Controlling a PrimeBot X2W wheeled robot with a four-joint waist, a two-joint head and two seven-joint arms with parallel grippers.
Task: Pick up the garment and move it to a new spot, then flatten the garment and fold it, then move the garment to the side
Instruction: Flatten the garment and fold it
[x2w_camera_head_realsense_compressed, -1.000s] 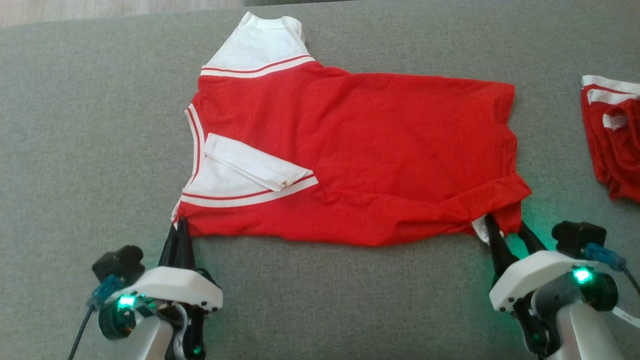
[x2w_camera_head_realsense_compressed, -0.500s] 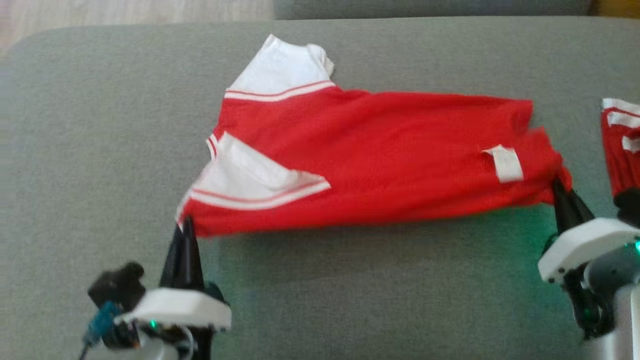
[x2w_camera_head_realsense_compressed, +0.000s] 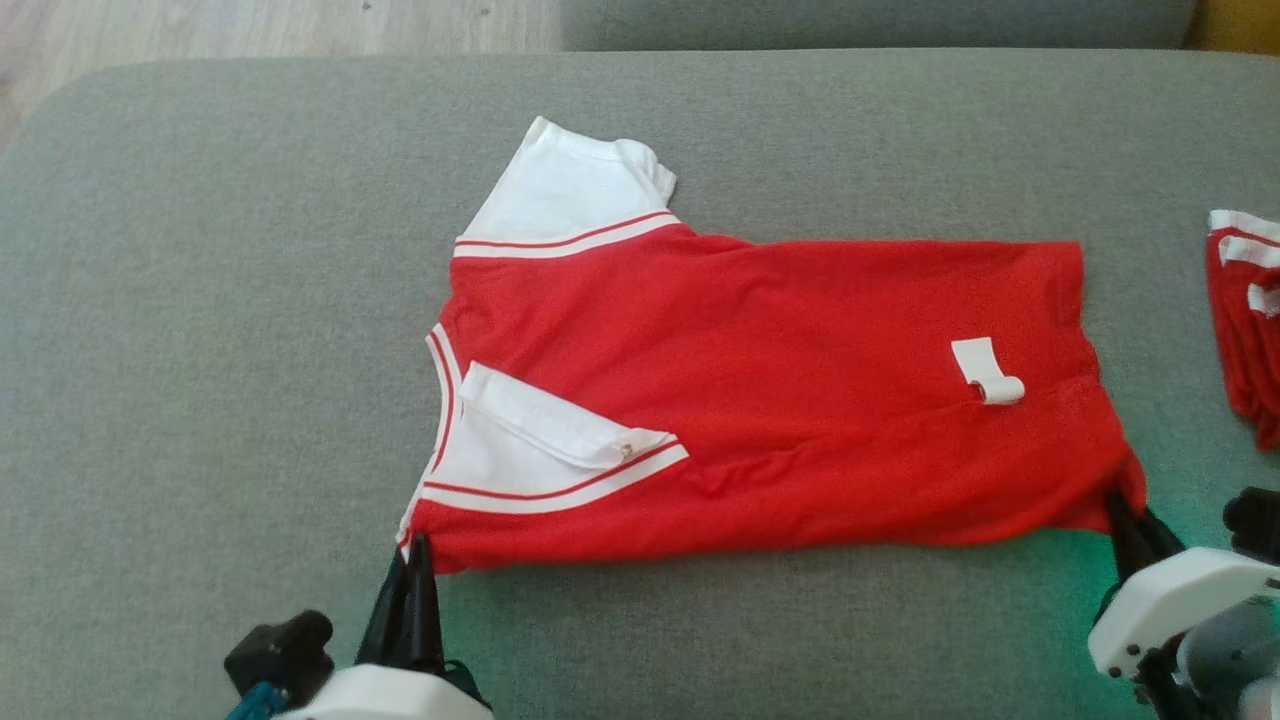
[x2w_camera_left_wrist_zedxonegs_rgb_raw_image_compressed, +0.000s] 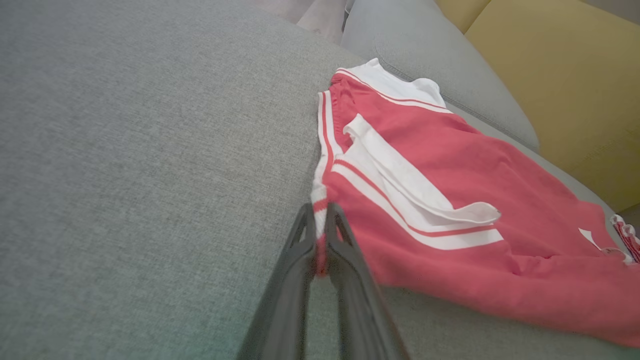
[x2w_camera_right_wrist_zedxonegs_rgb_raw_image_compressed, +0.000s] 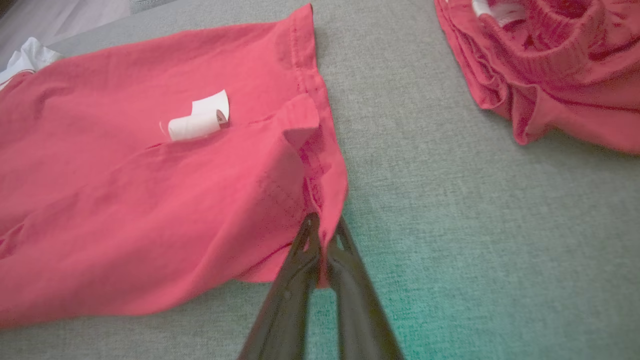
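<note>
Two corners of the red garment (x2w_camera_head_realsense_compressed: 760, 400) are pinched right now, one by each arm. The garment is spread pretty flat across the middle of the grey cushion (x2w_camera_head_realsense_compressed: 200, 300), neck end turned toward the cushion's left edge and hem toward its right edge. The left gripper (x2w_camera_head_realsense_compressed: 415, 547) is clamped on the near corner by the white-striped shoulder, with cloth squeezed between its fingers (x2w_camera_left_wrist_zedxonegs_rgb_raw_image_compressed: 295, 260). The right gripper (x2w_camera_head_realsense_compressed: 1122, 505) is closed tight on the near hem corner, with the red cloth draped over its tips. One white sleeve (x2w_camera_head_realsense_compressed: 570, 185) is pointed at the far edge, and the other is folded in over the chest. A curled white label (x2w_camera_head_realsense_compressed: 988, 372) is seen lying on the red cloth near the hem. Another red piece of clothing (x2w_camera_head_realsense_compressed: 1245, 330) is bunched up by the right edge, apart from the garment.
</note>
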